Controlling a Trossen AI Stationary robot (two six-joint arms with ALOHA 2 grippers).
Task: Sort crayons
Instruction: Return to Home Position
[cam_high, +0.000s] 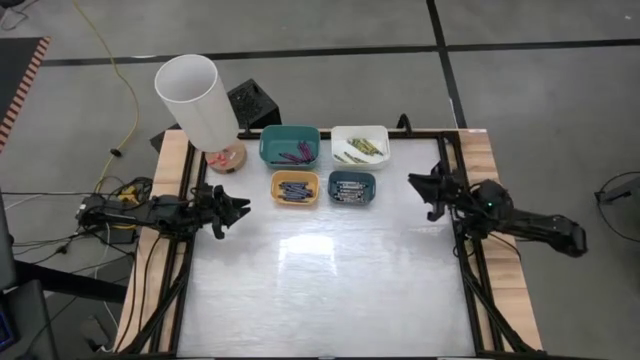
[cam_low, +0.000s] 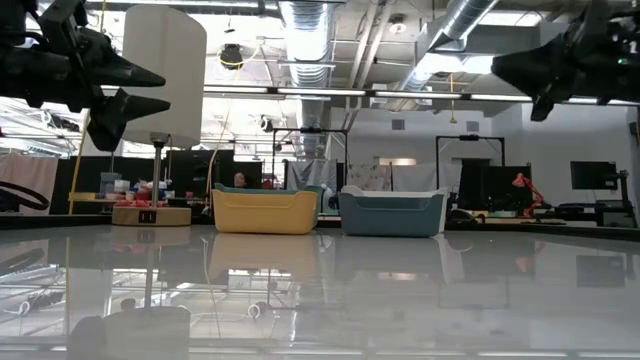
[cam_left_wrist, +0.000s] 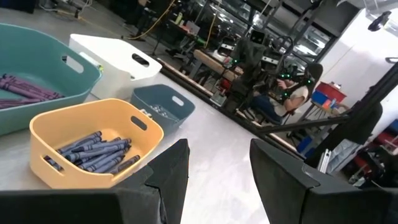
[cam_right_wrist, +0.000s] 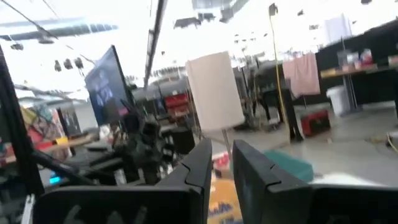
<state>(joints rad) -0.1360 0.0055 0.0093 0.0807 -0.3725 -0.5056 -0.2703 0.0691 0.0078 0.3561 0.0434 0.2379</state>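
Observation:
The crayons lie sorted in four small bins at the table's far middle. Dark purple ones (cam_high: 296, 154) are in the teal bin (cam_high: 272, 146), yellow-green ones (cam_high: 362, 149) in the white bin (cam_high: 345, 133). Blue ones (cam_left_wrist: 93, 152) fill the yellow bin (cam_left_wrist: 50, 124), and grey ones (cam_high: 350, 189) the blue-grey bin (cam_high: 368, 180). My left gripper (cam_high: 243, 208) hovers level at the table's left edge, open and empty, pointing toward the yellow bin. My right gripper (cam_high: 413, 183) hovers at the right edge, pointing left, with a narrow gap between its fingers (cam_right_wrist: 200, 163) and nothing in it.
A lamp with a tall white shade (cam_high: 197, 100) and a wooden base (cam_high: 227, 157) stands at the far left corner, close to the teal bin. The glossy tabletop (cam_high: 320, 270) stretches bare from the bins toward the near edge. A person (cam_left_wrist: 292, 93) sits in the room beyond.

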